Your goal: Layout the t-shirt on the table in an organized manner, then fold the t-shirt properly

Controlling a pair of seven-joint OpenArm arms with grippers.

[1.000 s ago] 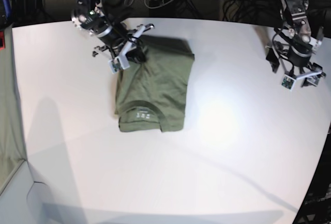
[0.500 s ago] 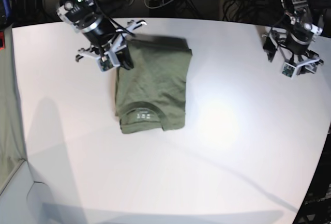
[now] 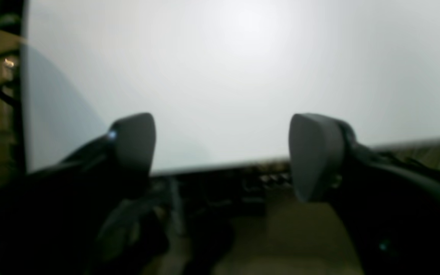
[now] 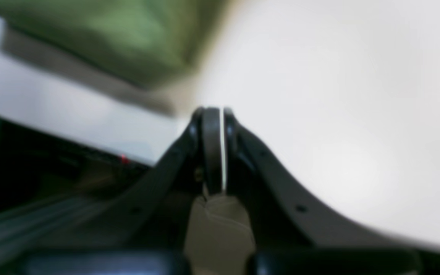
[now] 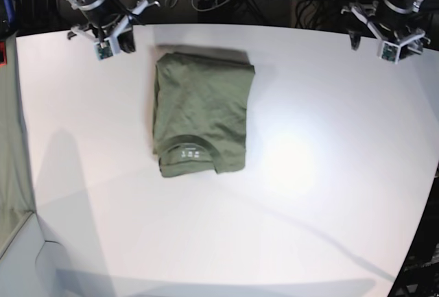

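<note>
With t-shirt [image 5: 202, 119] folded into a compact rectangle mid-table [image 5: 309, 194], collar end nearest, long axis running near-to-far; wide bare room on all sides but the far one. Right gripper [image 5: 103, 33] closer to far hem, pinched closed, holding nothing. Left gripper [image 5: 391, 40] well apart at far edge, spread wide, also empty.

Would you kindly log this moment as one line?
t-shirt: folded, on table | left gripper: open, empty | right gripper: shut, empty
</note>
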